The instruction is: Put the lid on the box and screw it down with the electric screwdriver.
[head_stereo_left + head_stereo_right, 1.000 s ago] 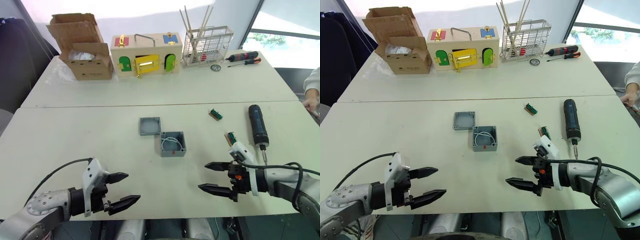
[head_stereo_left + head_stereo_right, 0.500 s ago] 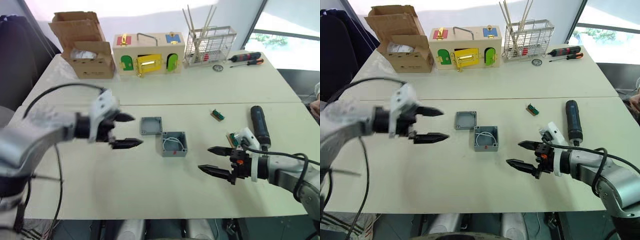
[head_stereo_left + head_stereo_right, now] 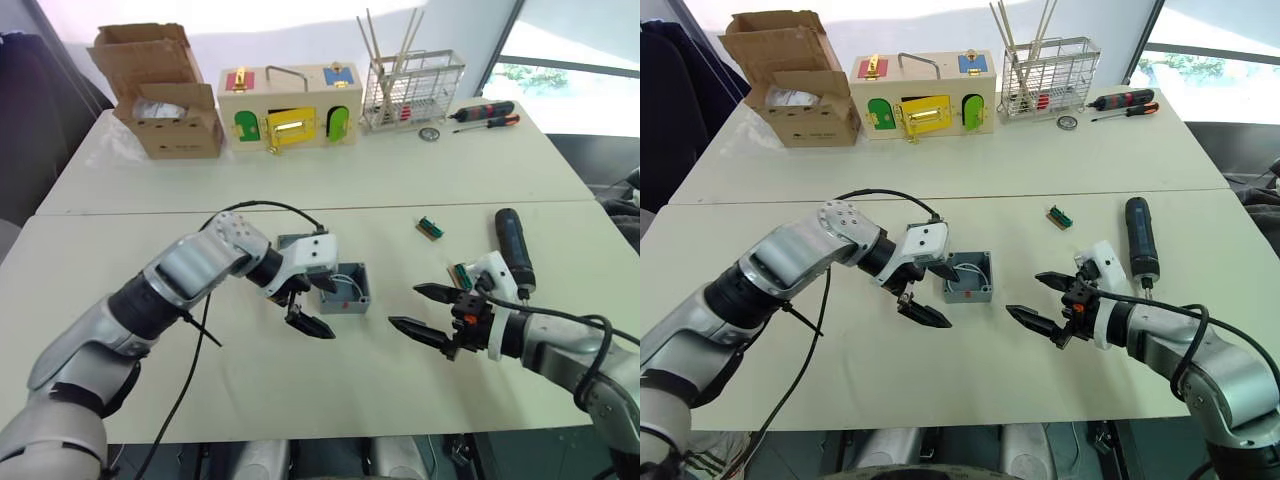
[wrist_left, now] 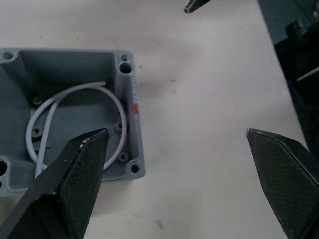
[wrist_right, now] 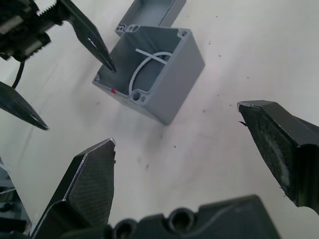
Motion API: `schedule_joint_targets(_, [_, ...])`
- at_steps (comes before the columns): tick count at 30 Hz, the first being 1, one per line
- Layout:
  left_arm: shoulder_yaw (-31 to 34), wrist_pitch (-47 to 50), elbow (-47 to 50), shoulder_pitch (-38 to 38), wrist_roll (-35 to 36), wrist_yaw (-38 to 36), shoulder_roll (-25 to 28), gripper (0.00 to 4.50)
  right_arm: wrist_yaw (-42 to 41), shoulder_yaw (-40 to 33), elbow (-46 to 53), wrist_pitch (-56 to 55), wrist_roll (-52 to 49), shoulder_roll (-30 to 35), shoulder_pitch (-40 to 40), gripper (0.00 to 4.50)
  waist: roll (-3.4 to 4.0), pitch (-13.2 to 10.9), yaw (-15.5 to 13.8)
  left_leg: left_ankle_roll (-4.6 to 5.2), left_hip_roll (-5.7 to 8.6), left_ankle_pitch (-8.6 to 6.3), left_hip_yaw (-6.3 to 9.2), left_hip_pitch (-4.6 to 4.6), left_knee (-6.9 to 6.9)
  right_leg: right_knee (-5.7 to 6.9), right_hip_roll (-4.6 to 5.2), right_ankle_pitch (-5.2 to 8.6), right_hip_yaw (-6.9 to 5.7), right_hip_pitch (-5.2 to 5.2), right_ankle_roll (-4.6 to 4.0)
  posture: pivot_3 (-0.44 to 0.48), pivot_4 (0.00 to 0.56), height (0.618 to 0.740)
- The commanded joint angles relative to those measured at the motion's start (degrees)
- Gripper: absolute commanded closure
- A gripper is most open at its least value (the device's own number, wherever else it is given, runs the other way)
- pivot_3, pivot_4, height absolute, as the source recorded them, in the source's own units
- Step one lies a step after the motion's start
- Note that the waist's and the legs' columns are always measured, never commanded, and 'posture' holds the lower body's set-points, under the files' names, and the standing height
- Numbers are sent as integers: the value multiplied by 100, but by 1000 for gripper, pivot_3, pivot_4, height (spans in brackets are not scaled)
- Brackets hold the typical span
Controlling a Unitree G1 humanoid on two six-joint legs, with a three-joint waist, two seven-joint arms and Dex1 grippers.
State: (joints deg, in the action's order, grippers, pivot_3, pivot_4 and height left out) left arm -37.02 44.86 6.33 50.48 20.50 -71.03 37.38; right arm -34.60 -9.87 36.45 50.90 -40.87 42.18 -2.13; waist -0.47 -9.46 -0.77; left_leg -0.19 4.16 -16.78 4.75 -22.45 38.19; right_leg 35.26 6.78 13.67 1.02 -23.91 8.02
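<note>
Left pincer (image 3: 312,307) at the box (image 3: 346,288) — tips apart.
Right pincer (image 3: 420,311) also spread, near the electric screwdriver (image 3: 514,250).

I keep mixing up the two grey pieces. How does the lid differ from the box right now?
The box is deep and holds a white wire; the lid is shallow and holds nothing visible. The open left gripper has one finger at the box's edge; the lid lies behind the box, untouched. Both are grey, square, open side up.
</note>
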Motion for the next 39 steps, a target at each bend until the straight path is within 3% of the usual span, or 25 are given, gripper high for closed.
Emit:
schedule_joint_targets(1, [-81,-261,-236,200,-337,-114,-244,0,232,-103,320,-112,-8,-152,-89,42,0,0,-4,0,0,0,1,0,3,0,0,0,0,3,0,0,150,734])
schedule_joint_targets(9, [-181,-740,-978,319,-948,-317,-829,0,506,-143,416,-249,66,-345,-310,42,0,0,8,0,2,0,1,0,3,4,0,0,-1,1,1,0,150,734])
schedule_joint_targets(10, [-193,-830,-1059,322,-1021,-345,-876,247,541,-159,432,-266,68,-353,-342,14,0,0,8,1,2,0,1,0,3,4,0,0,-1,1,1,0,150,734])
schedule_joint_targets(12, [-174,-954,-1195,334,-1109,-378,-973,902,602,-180,457,-295,74,-374,-392,0,0,0,8,0,2,0,0,0,3,4,0,0,0,1,1,0,150,734])
schedule_joint_targets(19, [-152,-1386,-1470,348,-1405,-554,-1150,4472,800,-195,570,-344,77,-452,-558,0,1,1,2,1,2,0,1,1,4,6,0,0,-1,1,1,0,150,734])
schedule_joint_targets(23, [-100,-1977,-1586,371,-1516,-840,-1117,4472,881,-203,699,-324,37,-475,-640,0,1,1,5,1,2,0,1,1,4,6,0,0,-1,1,1,0,150,734])
schedule_joint_targets(25, [-71,-3131,-2149,555,-1613,-1277,-1126,4472,906,-186,987,-183,-120,-435,-771,0,1,0,-2,0,2,0,2,1,4,8,0,0,-1,0,1,0,150,734])
schedule_joint_targets(31, [19,-4975,-3676,985,-1715,-2076,-1414,4472,1184,-56,1542,130,-268,-390,-952,0,0,0,-7,1,2,0,0,0,4,6,0,0,-1,-1,1,0,150,734])
schedule_joint_targets(39, [-787,-6303,-5033,1692,-1365,-2147,-1621,4472,1685,71,1839,209,-306,-625,-1151,0,-5,-3,6,3,4,-1,0,-1,6,7,0,0,-1,0,2,0,150,734])
